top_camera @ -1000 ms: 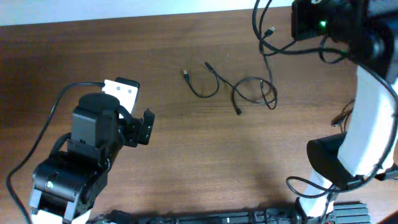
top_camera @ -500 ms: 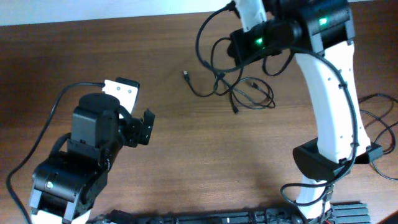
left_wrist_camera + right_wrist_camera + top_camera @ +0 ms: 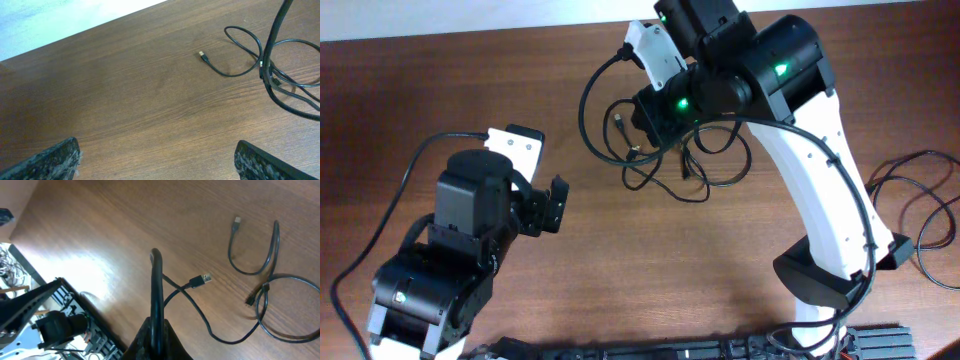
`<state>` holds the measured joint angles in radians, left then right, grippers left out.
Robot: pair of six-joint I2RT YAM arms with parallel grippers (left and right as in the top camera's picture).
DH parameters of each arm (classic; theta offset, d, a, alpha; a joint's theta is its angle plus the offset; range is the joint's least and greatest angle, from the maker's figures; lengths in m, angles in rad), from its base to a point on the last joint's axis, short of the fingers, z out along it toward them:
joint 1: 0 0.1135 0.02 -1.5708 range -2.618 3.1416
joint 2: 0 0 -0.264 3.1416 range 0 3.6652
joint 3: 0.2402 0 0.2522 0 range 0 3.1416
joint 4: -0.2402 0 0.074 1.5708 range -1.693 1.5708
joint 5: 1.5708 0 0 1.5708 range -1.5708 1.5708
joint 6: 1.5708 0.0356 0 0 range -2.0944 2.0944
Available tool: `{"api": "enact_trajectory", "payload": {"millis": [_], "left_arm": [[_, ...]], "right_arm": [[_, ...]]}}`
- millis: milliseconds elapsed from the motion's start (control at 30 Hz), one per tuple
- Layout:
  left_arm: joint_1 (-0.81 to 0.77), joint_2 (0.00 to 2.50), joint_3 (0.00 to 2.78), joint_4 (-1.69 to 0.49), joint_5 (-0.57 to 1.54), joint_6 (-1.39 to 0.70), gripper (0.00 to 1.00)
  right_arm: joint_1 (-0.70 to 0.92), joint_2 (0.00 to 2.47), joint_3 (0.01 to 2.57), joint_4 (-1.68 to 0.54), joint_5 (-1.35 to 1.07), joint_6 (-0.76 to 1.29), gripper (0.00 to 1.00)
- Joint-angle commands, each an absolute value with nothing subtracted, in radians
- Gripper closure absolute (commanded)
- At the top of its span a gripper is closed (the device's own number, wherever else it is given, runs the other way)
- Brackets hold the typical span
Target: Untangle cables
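Note:
The cables (image 3: 665, 180) are thin black cords lying in loose overlapping loops on the brown table at upper centre. One small plug (image 3: 620, 122) points left. My right gripper (image 3: 156, 330) is shut on one black cord (image 3: 157, 280), which arches up slack in front of it. Another plug (image 3: 205, 278) and a loop (image 3: 287, 307) lie on the table below it. In the overhead view the right wrist covers those fingers. My left gripper (image 3: 555, 205) is open and empty, well left of the cables. Its view shows the cables (image 3: 250, 47) at the upper right and the held cord (image 3: 272, 45) lifted.
More loose black cables lie at the table's right edge. A black rack (image 3: 720, 350) runs along the front edge, and it also shows in the right wrist view (image 3: 55, 325). The table's far edge meets a white wall (image 3: 60, 20).
My right arm has swung from the far right corner leftward over the cables, shut on one cord. The cable bundle has been slightly reshaped. The left arm has not moved.

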<state>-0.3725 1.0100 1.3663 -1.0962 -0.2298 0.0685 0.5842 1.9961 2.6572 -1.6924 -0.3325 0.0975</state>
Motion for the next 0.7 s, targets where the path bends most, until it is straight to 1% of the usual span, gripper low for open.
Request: {"api": "enact_trajectory", "payload": {"millis": [0,133,167,267,333,433,467,533,667], "left_arm": [[-0.37,1.007,1.377,-1.094,-0.241,0.084,0.01],[-0.37,1.007,1.377,-1.094,-0.241,0.084,0.01],[-0.37,1.007,1.377,-1.094,-0.241,0.084,0.01],[-0.37,1.007,1.377,-1.094,-0.241,0.084,0.01],[-0.37,1.007,1.377,-1.094,-0.241,0.084,0.01],[-0.37,1.007,1.377,-1.094,-0.241,0.084,0.01],[-0.37,1.006,1.377,-1.089,-0.314,0.147,0.01],[-0.37,1.004,1.377,-1.091,-0.371,0.174,0.01],[-0.37,1.008,1.377,-1.094,-0.371,0.175,0.01]], "right_arm": [[0.588,1.911,2.731,-1.656,-0.355,0.113,0.96],[0.588,1.79,2.919,-1.435,-0.236,0.114,0.96],[0.588,1.732,2.957,-1.335,-0.159,0.114,0.96],[0.588,1.692,2.957,-1.374,0.016,0.167,0.96],[0.588,1.693,2.957,-1.417,0.021,0.166,0.96],[0.588,1.693,2.957,-1.425,0.021,0.166,0.96],[0.588,1.693,2.957,-1.424,0.021,0.166,0.96],[0.588,1.693,2.957,-1.425,0.021,0.166,0.96],[0.588,1.693,2.957,-1.425,0.039,0.162,0.96]]}}
